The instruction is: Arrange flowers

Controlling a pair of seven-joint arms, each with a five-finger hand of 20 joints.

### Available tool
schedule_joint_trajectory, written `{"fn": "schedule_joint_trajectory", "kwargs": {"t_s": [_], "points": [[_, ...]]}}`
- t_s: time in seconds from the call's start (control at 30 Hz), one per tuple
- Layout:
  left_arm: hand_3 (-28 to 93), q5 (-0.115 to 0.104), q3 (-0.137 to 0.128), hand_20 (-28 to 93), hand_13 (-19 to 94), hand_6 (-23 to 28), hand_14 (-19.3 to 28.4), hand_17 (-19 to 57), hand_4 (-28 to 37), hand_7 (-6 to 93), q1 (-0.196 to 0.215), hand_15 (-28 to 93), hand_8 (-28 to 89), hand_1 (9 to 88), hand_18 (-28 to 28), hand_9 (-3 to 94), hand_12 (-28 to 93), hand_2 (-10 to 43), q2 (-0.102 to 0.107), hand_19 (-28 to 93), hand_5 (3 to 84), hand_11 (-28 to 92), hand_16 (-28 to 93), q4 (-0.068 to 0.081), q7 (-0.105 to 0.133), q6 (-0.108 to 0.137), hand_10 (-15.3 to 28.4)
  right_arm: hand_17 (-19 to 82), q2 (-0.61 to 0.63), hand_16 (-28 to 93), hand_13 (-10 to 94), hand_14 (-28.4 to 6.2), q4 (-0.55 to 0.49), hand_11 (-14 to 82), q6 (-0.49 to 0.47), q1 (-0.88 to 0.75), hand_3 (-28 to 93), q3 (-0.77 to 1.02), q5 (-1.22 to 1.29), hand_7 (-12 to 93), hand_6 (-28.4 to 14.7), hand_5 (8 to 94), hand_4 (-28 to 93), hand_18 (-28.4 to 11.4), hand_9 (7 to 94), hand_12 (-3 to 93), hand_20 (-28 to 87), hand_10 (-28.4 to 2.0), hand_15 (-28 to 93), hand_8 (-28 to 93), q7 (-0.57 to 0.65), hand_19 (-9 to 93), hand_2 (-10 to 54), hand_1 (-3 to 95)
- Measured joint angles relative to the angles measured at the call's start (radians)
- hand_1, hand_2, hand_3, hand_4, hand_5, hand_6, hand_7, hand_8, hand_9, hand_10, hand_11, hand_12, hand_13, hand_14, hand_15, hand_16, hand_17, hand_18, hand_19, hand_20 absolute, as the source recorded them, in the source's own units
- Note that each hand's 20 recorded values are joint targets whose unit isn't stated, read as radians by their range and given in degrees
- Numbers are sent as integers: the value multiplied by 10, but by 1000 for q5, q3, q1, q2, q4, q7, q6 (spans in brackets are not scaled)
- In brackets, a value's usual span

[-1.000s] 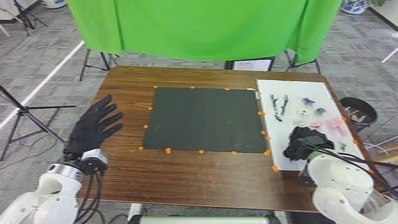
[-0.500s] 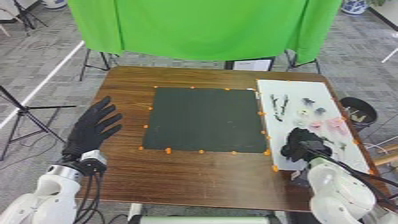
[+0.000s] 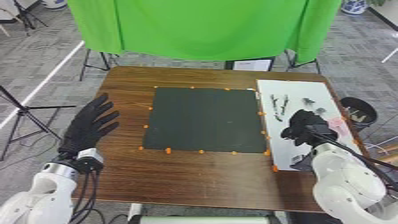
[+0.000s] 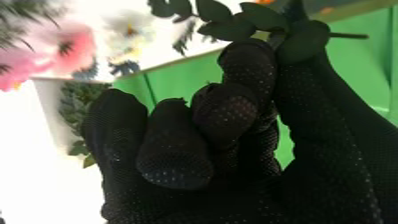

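Observation:
In the head view, my right hand (image 3: 306, 126) is over the white sheet (image 3: 284, 137), beside a pink flower (image 3: 338, 124). Dark twigs (image 3: 280, 106) and small dark sprigs (image 3: 309, 101) lie farther forward on the sheet. Seen from the right wrist, my right hand (image 4: 240, 110) pinches a green leafy sprig (image 4: 233, 26) between thumb and finger. Beyond its fingers are pink flowers (image 4: 69, 49) and a whitish flower with a yellow centre (image 4: 130, 37). My left hand (image 3: 87, 124) is at the table's left side, fingers straight and spread.
A dark square mat (image 3: 206, 120) with orange markers around it covers the middle of the brown table (image 3: 178, 182). Off the right edge stands a black bin (image 3: 359, 109). A green cloth (image 3: 209, 30) hangs behind the table.
My right hand has moved forward over the white sheet, now covering pale flowers that were visible before. The left hand has shifted slightly forward.

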Motion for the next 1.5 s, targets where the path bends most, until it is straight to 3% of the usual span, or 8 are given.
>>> {"fn": "schedule_joint_trajectory", "kwargs": {"t_s": [0.47, 0.6, 0.67, 0.73, 0.97, 1.17, 1.4, 1.5], "points": [[685, 0, -15, 97, 132, 33, 137, -112, -283, 224, 7, 342, -127, 289, 201, 158, 172, -72, 7, 410, 210, 231, -14, -4, -1, 0, 101, 610, 4, 332, 843, -67, 14, 625, 3, 142, 916, -109, 12, 596, 1, 739, -98, -169, 867, 392, 766, -91, 823, 290, -7, 932, -95, 342], [685, 0, -20, 97, 132, 33, 137, -112, -283, 224, 12, 342, -126, 288, 200, 158, 172, -72, 12, 409, 210, 231, -14, -5, -2, 0, 101, 604, -3, 335, 839, -62, 24, 615, -4, 223, 868, -177, 9, 587, 21, 749, -206, -164, 863, 399, 753, -86, 817, 212, -13, 932, -95, 357], [686, 0, -20, 97, 132, 32, 137, -112, -283, 224, 12, 343, -126, 287, 200, 158, 173, -73, 13, 409, 210, 231, -14, -5, -2, 0, 101, 606, -14, 330, 841, -66, 22, 602, -37, 247, 827, -180, -3, 577, 16, 787, -273, -166, 871, 403, 749, -87, 815, -72, -5, 932, -95, 258], [686, 1, -20, 97, 132, 32, 137, -112, -283, 224, 12, 343, -126, 288, 200, 158, 172, -73, 13, 409, 210, 230, -14, -5, -2, 0, 102, 609, -24, 329, 844, -69, 14, 596, -104, 257, 797, -168, -29, 545, 16, 808, -281, -168, 875, 403, 748, -87, 812, -125, 22, 932, -95, 213], [685, 1, -22, 98, 132, 32, 137, -113, -283, 224, 16, 344, -126, 288, 200, 158, 173, -73, 13, 409, 210, 231, -14, -5, -3, 0, 101, 613, -35, 335, 846, -73, -20, 562, -314, 219, 679, -89, -26, 421, 9, 844, -283, -171, 889, 405, 746, -92, 805, -107, 226, 932, -95, 164], [685, 1, -21, 98, 131, 32, 137, -112, -283, 224, 18, 342, -126, 288, 200, 158, 173, -73, 13, 409, 210, 230, -14, -4, -4, 0, 101, 611, -40, 335, 845, -75, -2, 546, -440, 210, 655, -98, 57, 401, 8, 850, -283, -174, 893, 403, 740, -95, 797, -106, 260, 932, -95, 169], [684, 0, -11, 98, 131, 32, 137, -112, -283, 224, 12, 342, -125, 288, 200, 158, 173, -73, 14, 408, 209, 230, -14, -3, -6, 0, 101, 612, -62, 331, 845, -75, 27, 545, -462, 210, 736, -152, 43, 396, 10, 851, -282, -173, 893, 400, 734, -95, 794, -106, 279, 932, -95, 184], [685, 0, -11, 98, 131, 32, 137, -112, -283, 224, 12, 341, -125, 288, 199, 158, 173, -73, 14, 408, 209, 230, -14, -3, -6, 0, 101, 615, -67, 327, 848, -71, 34, 545, -461, 210, 721, -166, 32, 389, 13, 849, -282, -170, 895, 397, 729, -91, 793, -108, 290, 932, -95, 268]]}}
